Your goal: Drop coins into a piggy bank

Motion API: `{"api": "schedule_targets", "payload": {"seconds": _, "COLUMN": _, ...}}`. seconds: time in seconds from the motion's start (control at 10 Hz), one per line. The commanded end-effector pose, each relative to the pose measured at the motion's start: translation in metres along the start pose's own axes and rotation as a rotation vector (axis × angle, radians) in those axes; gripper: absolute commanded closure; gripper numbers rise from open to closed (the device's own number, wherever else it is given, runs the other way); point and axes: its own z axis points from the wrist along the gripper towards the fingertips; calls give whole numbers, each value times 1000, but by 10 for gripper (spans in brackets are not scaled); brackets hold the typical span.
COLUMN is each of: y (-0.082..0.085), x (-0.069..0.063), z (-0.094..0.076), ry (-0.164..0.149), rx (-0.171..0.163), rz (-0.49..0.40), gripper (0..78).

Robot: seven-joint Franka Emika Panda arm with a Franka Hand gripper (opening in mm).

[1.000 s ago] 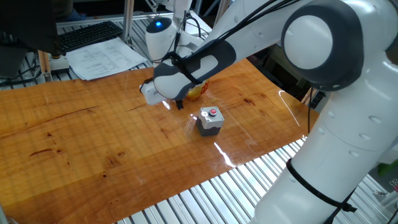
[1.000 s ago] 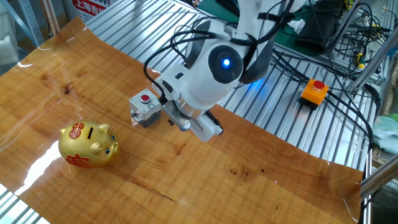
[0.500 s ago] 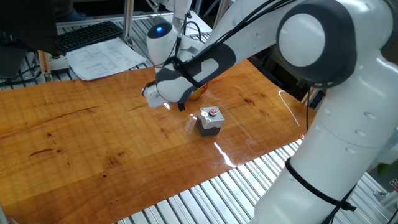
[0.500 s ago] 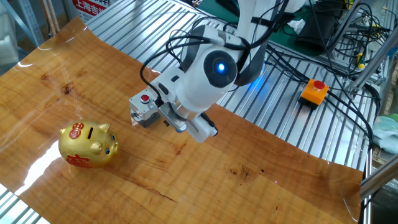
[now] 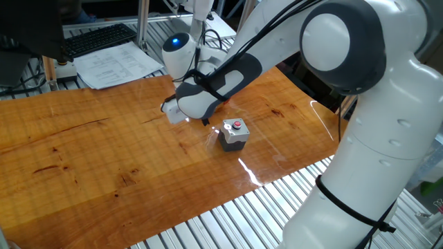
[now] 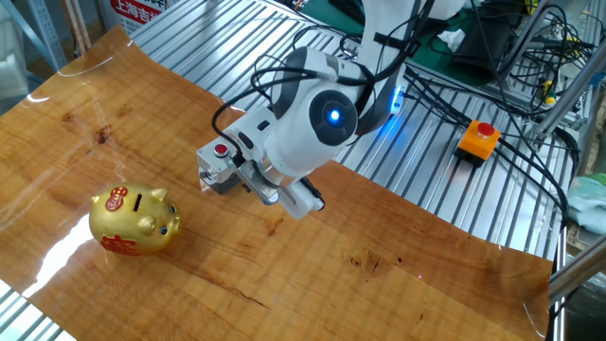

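The golden piggy bank (image 6: 133,220) with red markings stands on the wooden table, slot up, near the front left of the other fixed view. In the one fixed view the arm hides it almost fully. My gripper (image 6: 254,186) points down close above the table, right beside the grey box, about a hand's width right of the pig. In the one fixed view only a dark fingertip (image 5: 205,121) shows under the white hand. I cannot tell whether the jaws are open or shut. No coin is visible.
A grey box with a red button (image 6: 220,165) stands beside the gripper; it also shows in the one fixed view (image 5: 234,134). An orange box with a red button (image 6: 478,138) and cables lie on the metal slats. A keyboard (image 5: 100,39) and papers (image 5: 118,66) lie beyond the table's far edge.
The hand has moved a little towards the grey box and the pig's side, and the wrist has turned slightly. The pig and the box have not moved.
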Motion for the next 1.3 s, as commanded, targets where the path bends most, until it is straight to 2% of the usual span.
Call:
{"api": "schedule_targets", "payload": {"seconds": 0.1, "y": -1, "x": 3, "z": 3, "ry": -2, "rx": 9, "rz": 0, "gripper": 776}}
{"api": "schedule_targets", "payload": {"seconds": 0.8, "y": 0, "x": 5, "z": 7, "ry": -6, "rx": 1, "rz": 44, "gripper": 776}}
{"api": "schedule_targets", "payload": {"seconds": 1.0, "y": 0, "x": 5, "z": 7, "ry": 46, "rx": 0, "rz": 88, "gripper": 776}}
{"api": "schedule_targets", "payload": {"seconds": 1.2, "y": 0, "x": 5, "z": 7, "ry": 70, "rx": 6, "rz": 104, "gripper": 776}}
{"api": "schedule_targets", "payload": {"seconds": 1.3, "y": 0, "x": 5, "z": 7, "ry": 70, "rx": 8, "rz": 105, "gripper": 776}}
